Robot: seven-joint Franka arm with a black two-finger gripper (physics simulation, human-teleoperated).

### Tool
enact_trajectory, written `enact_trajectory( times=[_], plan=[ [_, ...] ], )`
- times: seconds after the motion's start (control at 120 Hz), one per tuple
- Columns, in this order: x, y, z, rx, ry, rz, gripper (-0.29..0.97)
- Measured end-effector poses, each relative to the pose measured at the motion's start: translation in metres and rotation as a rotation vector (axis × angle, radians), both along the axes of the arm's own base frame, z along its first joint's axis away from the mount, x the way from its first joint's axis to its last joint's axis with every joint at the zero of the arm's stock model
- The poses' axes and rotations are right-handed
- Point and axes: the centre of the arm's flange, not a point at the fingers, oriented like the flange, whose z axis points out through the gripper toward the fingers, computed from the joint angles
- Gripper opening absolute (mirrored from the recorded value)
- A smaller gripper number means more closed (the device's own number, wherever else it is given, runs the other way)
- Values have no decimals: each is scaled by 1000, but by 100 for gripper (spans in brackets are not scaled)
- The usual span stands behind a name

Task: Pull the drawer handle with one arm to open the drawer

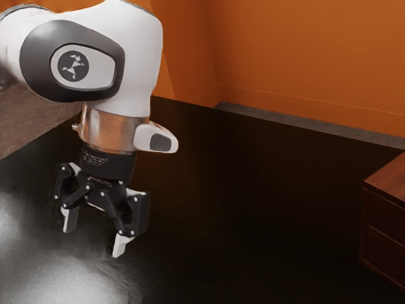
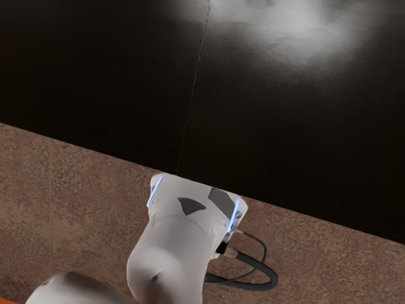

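Fingers (image 1: 121,242), two of them, on my one gripper (image 1: 95,233) are spread wide apart and hold nothing. They hang above the shiny black tabletop (image 1: 253,190). One brown cabinet (image 1: 391,177) stands well away, at the exterior view's right edge. I count two drawers on it, the top drawer (image 1: 387,218) over the bottom drawer (image 1: 383,254). My wrist view shows one white arm base (image 2: 190,240) against the brown floor (image 2: 63,202).
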Motion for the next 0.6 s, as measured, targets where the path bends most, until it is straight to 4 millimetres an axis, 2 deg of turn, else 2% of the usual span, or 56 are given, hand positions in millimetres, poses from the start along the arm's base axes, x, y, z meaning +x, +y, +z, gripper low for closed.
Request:
enact_trajectory(
  times=[0.117, 0.142, 0.175, 0.242, 0.275, 0.308, 0.333, 0.417, 0.467, 0.525, 0.6],
  plan=[
    [21, -21, 0, 36, -195, 157, 68],
    [21, -33, 2, 35, -221, 170, 68],
    [15, -58, 6, 32, -252, 162, 68],
    [4, -99, 30, 18, -330, 167, 68],
    [1, -113, 36, 15, -355, 183, 68],
    [6, -122, 42, 14, -379, 213, 68],
    [16, -132, 44, 17, -398, 237, 68],
    [57, -175, 23, 26, -449, 296, 68],
    [71, -200, 11, 20, -484, 321, 68],
    [79, -234, 2, -12, -521, 339, 68],
    [79, -263, 0, -62, -556, 372, 68]
  ],
)
